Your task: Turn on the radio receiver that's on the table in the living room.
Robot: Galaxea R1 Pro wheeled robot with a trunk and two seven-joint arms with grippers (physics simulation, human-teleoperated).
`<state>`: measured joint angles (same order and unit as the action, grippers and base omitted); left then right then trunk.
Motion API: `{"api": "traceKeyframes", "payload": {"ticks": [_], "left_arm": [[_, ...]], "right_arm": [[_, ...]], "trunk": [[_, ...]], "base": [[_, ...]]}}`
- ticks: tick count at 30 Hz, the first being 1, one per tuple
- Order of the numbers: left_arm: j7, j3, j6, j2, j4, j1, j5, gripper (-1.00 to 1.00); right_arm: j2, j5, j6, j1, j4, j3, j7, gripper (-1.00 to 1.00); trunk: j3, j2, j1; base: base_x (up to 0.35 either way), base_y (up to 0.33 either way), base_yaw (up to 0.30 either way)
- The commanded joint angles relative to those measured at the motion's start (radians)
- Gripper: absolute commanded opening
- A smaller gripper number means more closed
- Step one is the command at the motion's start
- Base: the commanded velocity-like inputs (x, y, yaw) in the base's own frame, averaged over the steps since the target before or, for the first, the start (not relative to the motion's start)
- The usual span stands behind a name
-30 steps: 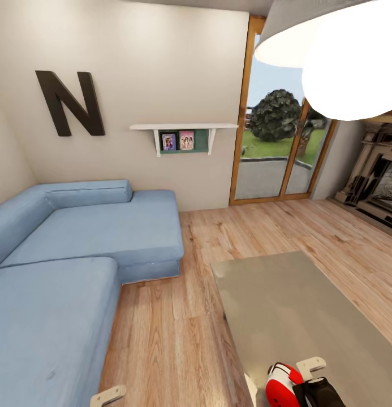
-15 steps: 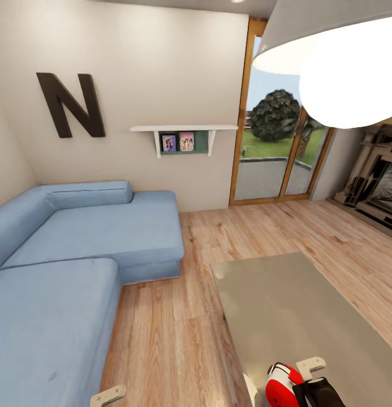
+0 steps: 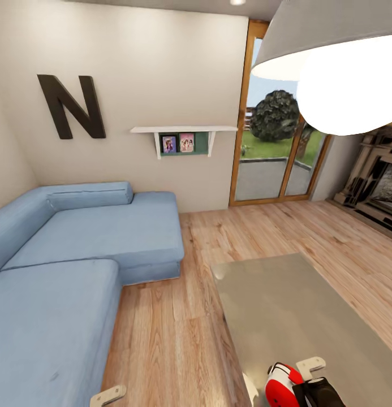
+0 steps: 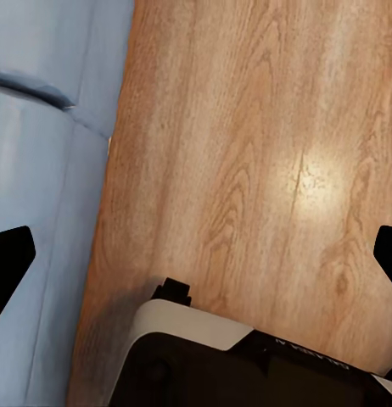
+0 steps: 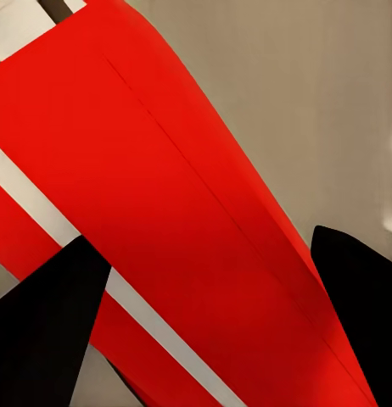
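Right end effector point(image 5: 204, 322) fingers apart, straddling small red white-trimmed radio point(image 5: 162, 212) on glossy grey-beige worktop point(image 3: 286, 305); left end effector point(image 4: 196, 254) apart above wood floor point(image 4: 272, 153).

Radio receiver point(image 3: 281, 382) half cut off; right claw point(image 5: 204, 322) perhaps touching.

Robot's pretty plain: flat black pointed fingers point(image 5: 43, 331) on the right tool point(image 5: 204, 322), cream-white bracket pieces point(image 3: 310, 364), and a white-and-black base shell point(image 4: 247, 356) with faint lettering.

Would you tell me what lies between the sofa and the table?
Only bare wood floor lies between the sofa and the table, as the head view shows.
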<state>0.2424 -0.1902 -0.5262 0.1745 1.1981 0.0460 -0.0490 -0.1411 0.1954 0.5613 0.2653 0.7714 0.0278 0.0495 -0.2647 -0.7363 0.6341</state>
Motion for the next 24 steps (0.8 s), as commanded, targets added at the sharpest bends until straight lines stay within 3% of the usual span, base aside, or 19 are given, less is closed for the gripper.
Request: {"api": "traceKeyframes", "payload": {"ticks": [1, 24], "left_arm": [[0.0, 0.0, 0.0, 0.0, 0.0, 0.0, 0.0, 1.0], [0.0, 0.001, 0.0, 0.0, 0.0, 0.0, 0.0, 1.0]], "right_arm": [[0.0, 0.002, 0.0, 0.0, 0.0, 0.0, -0.001, -1.0], [0.0, 0.002, 0.0, 0.0, 0.0, 0.0, -0.001, -1.0]], "trunk": [[0.003, 0.007, -0.004], [0.075, 0.168, -0.092]], "base": [[0.0, 0.0, 0.0], [0.0, 0.0, 0.0]]}}
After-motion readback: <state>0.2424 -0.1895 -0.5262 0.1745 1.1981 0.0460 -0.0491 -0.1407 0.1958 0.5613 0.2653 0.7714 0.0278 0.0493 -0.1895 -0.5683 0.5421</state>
